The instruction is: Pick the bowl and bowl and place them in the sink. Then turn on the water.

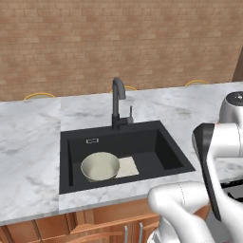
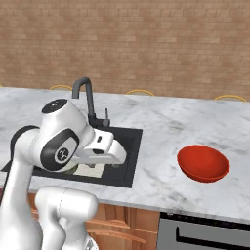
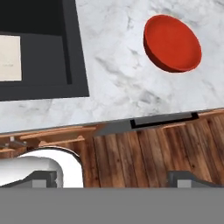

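Note:
The cream-beige bowl (image 1: 99, 166) stands upright inside the black sink (image 1: 163, 137), at its front left. On the marble counter to the right of the sink sits the red bowl (image 2: 202, 162), also upright (image 3: 173, 43). My gripper (image 3: 114, 180) is open, with nothing between its fingertips (image 3: 43, 178). It hangs over the counter's front edge by the sink's right corner, left of the red bowl and apart from it. In the right base view the hand (image 2: 105, 149) sits above the sink's front rim. The water is out of view at the faucet (image 1: 117, 102).
A flat beige pad (image 1: 127, 167) lies in the sink beside the cream bowl. A small lever (image 1: 131, 113) stands right of the faucet. A brick wall backs the counter. An oven front with a dark handle (image 2: 210, 237) sits below the counter under the red bowl.

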Tool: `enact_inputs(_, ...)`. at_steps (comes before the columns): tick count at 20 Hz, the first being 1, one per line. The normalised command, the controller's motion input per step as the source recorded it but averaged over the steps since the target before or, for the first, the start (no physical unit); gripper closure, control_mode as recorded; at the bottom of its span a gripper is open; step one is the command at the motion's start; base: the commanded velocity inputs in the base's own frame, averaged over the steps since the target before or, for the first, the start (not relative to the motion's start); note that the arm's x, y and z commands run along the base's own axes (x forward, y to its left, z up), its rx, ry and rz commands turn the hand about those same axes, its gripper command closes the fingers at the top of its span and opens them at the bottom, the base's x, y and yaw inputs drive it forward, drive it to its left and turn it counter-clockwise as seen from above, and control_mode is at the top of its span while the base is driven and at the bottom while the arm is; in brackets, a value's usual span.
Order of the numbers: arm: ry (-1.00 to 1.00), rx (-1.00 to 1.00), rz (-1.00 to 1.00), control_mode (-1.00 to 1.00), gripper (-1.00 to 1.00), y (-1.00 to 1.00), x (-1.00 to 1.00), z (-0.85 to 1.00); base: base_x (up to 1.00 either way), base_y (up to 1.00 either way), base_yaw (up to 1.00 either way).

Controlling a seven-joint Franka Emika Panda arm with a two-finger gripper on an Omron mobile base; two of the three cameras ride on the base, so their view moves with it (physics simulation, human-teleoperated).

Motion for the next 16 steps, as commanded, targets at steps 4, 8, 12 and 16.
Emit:
enact_inputs(4,0.00,0.00,0.06,-1.00,-1.00,-0.38,0.46,0.00,0.00,0.00,0.00)
enact_inputs(8,0.00,0.00,0.06,-1.00,-1.00,-0.44,0.38,0.00,0.00,0.00,0.00)
enact_inputs(12,0.00,0.00,0.09,-1.00,-1.00,-0.51,0.20,-0.04,0.00,0.00,0.00)
enact_inputs(16,0.00,0.00,0.10,-1.00,-1.00,-0.40,0.12,-0.13,0.00,0.00,0.00)
